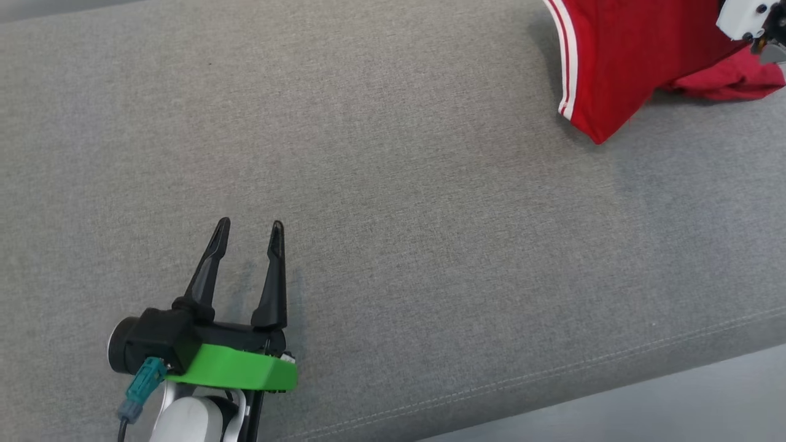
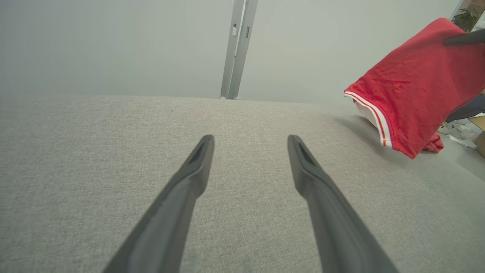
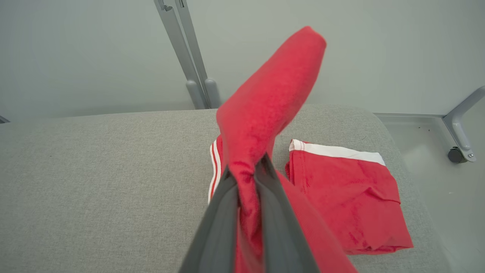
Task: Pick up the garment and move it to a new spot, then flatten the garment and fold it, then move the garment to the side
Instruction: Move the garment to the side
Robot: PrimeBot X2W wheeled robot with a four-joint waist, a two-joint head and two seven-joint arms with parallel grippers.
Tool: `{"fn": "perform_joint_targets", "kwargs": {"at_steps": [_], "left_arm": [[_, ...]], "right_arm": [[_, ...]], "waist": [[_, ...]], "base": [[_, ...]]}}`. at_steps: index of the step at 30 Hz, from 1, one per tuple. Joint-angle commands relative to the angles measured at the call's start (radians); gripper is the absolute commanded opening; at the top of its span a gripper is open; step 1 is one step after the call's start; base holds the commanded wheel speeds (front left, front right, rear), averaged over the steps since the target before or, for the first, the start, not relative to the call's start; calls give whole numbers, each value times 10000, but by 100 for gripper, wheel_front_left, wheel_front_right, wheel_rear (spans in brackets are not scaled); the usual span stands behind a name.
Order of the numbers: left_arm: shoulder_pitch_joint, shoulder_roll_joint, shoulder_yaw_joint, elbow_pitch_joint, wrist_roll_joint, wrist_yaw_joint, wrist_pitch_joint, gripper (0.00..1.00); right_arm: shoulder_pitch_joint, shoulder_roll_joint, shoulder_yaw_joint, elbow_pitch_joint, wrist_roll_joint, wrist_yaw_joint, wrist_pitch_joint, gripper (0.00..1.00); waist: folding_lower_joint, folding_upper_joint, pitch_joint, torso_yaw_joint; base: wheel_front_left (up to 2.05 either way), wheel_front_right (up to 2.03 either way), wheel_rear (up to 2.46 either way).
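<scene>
In the head view, the red garment [image 1: 620, 55] with white stripes sat at the far right corner of the grey fabric surface [image 1: 430, 184]. It was partly raised, with 1 striped hem hanging down toward the cloth and a crumpled part resting behind it. A pale piece of the right arm [image 1: 744, 18] stood over it. The left hand [image 1: 250, 224] lay low at the near left, its 2 fingers spread wide with nothing between them, well apart from the garment.

In the left wrist view, looking along those spread fingers, the garment hung to the far right. Its upper edge was lifted off the surface, where 1 dark finger [image 2: 464, 38] of the right arm met it.

In the right wrist view, the right hand [image 3: 246, 170] was closed tight on a fold of the garment. Red cloth was bunched between its 2 fingers and rose past their tips. A separate, folded red garment lay on the surface just beyond, near the right end, with a white band along its far edge.

The garment's long axis seemed to run from the pinch down to the part on the surface. The right arm was plainly the nearer one and already had hold. Carrying the garment left toward the middle of the surface would likely fall to that arm. The left hand would have to reach far and right to take a second corner.
</scene>
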Motion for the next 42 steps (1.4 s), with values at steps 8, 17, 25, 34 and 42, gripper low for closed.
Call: {"fn": "perform_joint_targets", "kwargs": {"at_steps": [8,17,25,34,42], "left_arm": [[-463,164,-58,-138,96,-83,2,100],[-592,296,-134,-355,163,-9,66,100],[-555,508,-83,-689,243,114,284,100],[-572,783,-127,-1125,334,195,578,100],[-542,991,-194,-1387,431,258,833,100]], "right_arm": [[-561,-501,-81,608,-602,-1,-282,0],[-886,-943,-176,1052,-821,-1,-551,0],[-1178,-1610,-291,1379,-1098,-1,-519,0],[-1365,-2048,-672,2869,-2212,-3,-1069,0],[-1551,-2049,-851,4613,-3841,-9,-2442,0]], "waist": [[-1,-1,741,895],[-1,-1,1240,1121],[-1,-1,1548,933],[-1,-1,1917,824],[-1,-1,2245,1045]], "base": [[0,0,0],[0,0,0],[0,0,0],[0,0,0],[0,0,0]]}}
